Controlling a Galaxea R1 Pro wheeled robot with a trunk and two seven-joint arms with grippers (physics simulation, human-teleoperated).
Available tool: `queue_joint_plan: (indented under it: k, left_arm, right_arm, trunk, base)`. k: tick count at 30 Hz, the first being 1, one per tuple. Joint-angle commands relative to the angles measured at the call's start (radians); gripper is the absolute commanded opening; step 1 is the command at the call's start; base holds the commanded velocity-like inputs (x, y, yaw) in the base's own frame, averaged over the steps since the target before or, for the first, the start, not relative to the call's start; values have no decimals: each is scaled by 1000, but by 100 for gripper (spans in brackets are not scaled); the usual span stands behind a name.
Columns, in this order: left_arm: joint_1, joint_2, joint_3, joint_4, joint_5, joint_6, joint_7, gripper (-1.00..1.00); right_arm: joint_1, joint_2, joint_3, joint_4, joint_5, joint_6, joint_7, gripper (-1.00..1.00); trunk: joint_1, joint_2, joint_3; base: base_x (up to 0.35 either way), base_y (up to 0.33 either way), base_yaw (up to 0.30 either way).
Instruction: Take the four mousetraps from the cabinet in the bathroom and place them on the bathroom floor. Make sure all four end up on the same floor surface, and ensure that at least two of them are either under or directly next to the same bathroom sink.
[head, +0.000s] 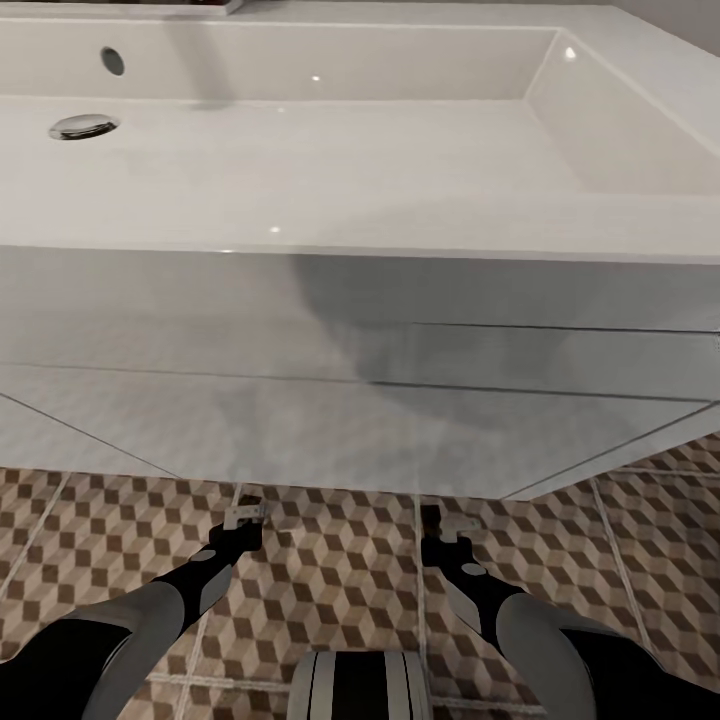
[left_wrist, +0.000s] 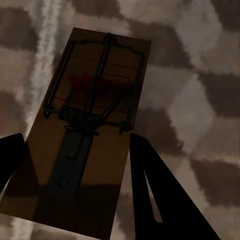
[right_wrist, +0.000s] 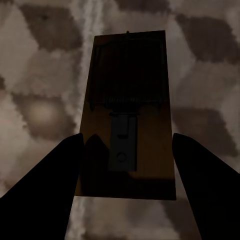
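The white bathroom sink (head: 400, 225) on its white vanity (head: 350, 400) spans the head view, and both my arms reach down just in front of it. My left gripper (head: 245, 512) (left_wrist: 75, 137) is shut on a brown wooden mousetrap (left_wrist: 100, 165) with a dark wire spring, held close above the cube-patterned bathroom floor (head: 330, 560). My right gripper (head: 440, 520) (right_wrist: 127, 135) is shut on a second mousetrap (right_wrist: 127, 75), its fingers pressing on both long edges of the board. The cabinet is in view.
The vanity front overhangs the tiles right ahead of both grippers. A chrome drain (head: 84, 126) sits in the basin at the left. Patterned tiles run on past the vanity's right corner (head: 660, 500). My own base (head: 360, 685) shows at the bottom edge.
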Motion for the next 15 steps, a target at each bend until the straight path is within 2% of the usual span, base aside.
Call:
queue_joint_plan:
  k: [1, 15]
  left_arm:
    - [0, 0, -9, 1, 5, -3, 2, -100]
    - [0, 0, -9, 1, 5, -3, 2, -100]
  right_arm:
    - [-1, 0, -8, 3, 10, -4, -6, -100]
    - [-1, 0, -8, 2, 13, -7, -32, -100]
  trunk:
    - [0, 0, -1]
    - [0, 0, -1]
  base:
    - [0, 0, -59]
    - [0, 0, -30]
